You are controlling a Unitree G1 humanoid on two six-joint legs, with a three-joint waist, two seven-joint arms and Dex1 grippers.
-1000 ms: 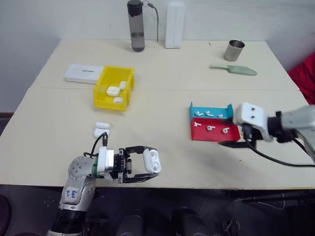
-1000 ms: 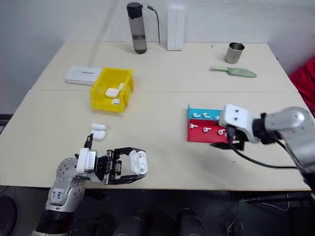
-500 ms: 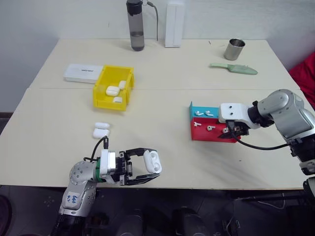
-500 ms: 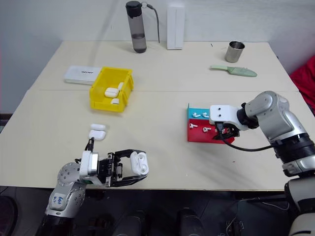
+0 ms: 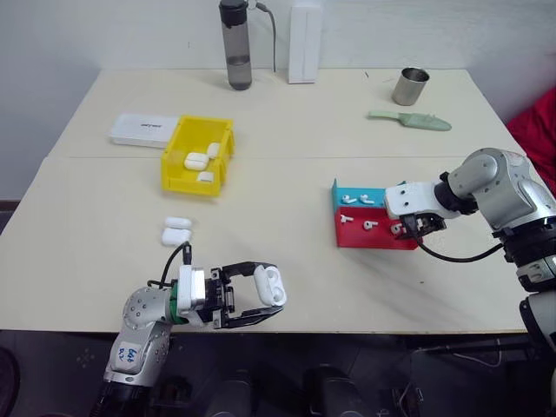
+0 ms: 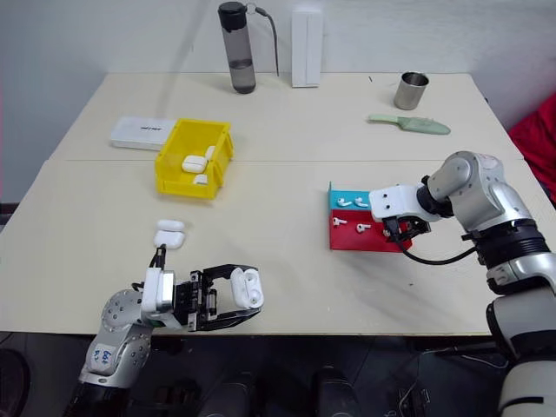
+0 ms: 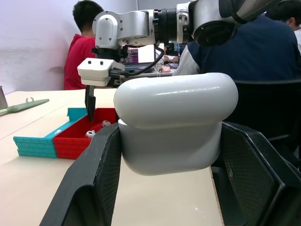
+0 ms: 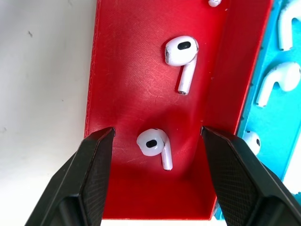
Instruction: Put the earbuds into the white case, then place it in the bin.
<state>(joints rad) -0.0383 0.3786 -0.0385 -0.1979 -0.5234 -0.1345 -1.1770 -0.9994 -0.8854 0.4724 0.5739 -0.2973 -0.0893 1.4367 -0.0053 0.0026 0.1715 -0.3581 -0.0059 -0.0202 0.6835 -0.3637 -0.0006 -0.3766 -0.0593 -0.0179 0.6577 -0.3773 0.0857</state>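
Over the red half of the tray (image 5: 375, 236), right tool (image 8: 155, 141) pointing down, fingers apart, one earbud (image 8: 154, 145) lying between them on the tray floor, untouched. Second earbud (image 8: 182, 55) farther along the same red compartment. More earbuds (image 8: 273, 81) in the blue half (image 5: 369, 197) alongside. Down at the near edge of the worktop (image 5: 295, 174), left tool (image 5: 261, 300) clamped tight on a white case (image 5: 270, 285), lid open, held just off the edge and pointing across toward the tray. Two more cases (image 5: 176, 230) resting side by side on the worktop between that arm and the bin (image 5: 197, 156). Yellow bin well back on the left, three white cases (image 5: 197, 161) already inside. Flat white box (image 5: 146, 130) touching the bin's far left side. At the back edge, dark bottle (image 5: 235, 43) and a tall white block (image 5: 304, 42); off to the right, metal cup (image 5: 410, 87) with a pale green tool-shaped piece (image 5: 410, 120) just in front. Behind the worktop in the left wrist view, seated people, backs turned.
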